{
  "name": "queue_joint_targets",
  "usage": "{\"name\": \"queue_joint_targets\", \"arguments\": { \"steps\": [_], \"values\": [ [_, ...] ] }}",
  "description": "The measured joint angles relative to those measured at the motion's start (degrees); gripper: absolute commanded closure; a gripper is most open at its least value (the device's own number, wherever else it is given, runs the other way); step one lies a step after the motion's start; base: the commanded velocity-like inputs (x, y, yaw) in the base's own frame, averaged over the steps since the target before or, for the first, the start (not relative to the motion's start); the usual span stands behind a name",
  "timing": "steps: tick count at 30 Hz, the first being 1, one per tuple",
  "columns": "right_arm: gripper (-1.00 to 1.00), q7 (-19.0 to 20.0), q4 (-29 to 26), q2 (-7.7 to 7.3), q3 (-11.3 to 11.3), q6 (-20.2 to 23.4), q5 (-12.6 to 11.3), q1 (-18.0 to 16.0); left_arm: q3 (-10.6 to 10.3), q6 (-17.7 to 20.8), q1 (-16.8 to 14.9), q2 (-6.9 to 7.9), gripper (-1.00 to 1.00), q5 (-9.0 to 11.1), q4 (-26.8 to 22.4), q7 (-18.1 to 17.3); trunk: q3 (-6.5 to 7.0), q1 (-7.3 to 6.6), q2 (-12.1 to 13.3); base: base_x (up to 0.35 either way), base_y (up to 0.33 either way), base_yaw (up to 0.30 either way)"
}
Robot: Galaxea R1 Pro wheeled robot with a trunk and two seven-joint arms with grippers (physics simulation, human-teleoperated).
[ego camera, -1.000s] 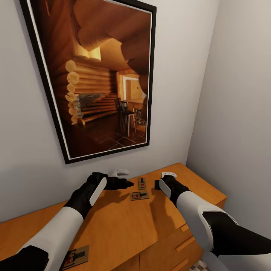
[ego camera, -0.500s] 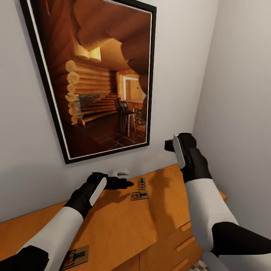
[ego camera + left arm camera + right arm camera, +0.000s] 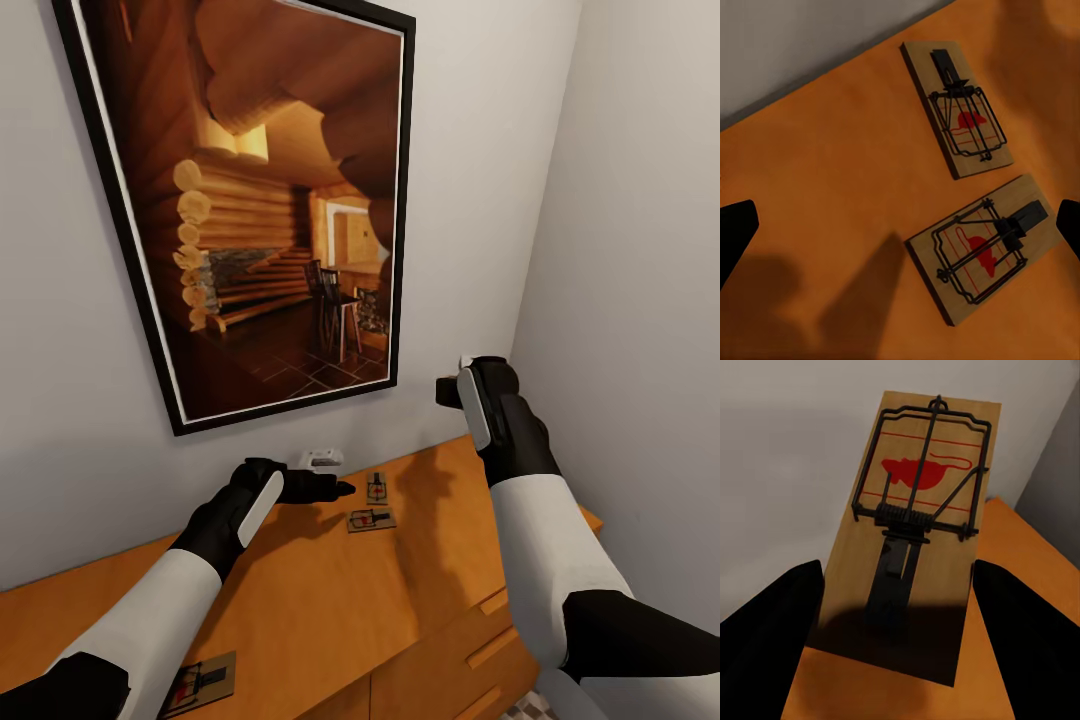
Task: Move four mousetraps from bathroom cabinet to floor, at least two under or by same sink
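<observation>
Orange cabinet (image 3: 330, 590) surface under a framed picture (image 3: 260, 200): right gripper (image 3: 452, 388) is hanging high, clenched on a mousetrap (image 3: 911, 532). Left gripper (image 3: 340, 489) is hovering spread beside two mousetraps (image 3: 372, 505). Next, carrying it floorward.

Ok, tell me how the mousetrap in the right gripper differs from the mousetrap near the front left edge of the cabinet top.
The held mousetrap is up in the air in the right gripper, above the cabinet; the front-edge mousetrap lies flat on the cabinet top. The held one sits between black fingers; nothing touches the front-edge one, which lies beside the left arm. Both are tan boards with black wire and a red mark.
</observation>
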Motion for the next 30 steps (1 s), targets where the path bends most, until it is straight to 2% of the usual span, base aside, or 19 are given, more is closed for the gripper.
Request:
{"name": "queue_joint_targets", "arguments": {
  "steps": [30],
  "values": [
    [1.0, 0.15, 0.29, 0.0, 0.07, 0.0, 0.05, -0.34, 0.01, -0.07, 0.0, 0.0, -1.0, -0.17, -0.03, 0.0, 0.0, 0.0, 0.0, 0.0, 0.0, 0.0]
  ]
}}
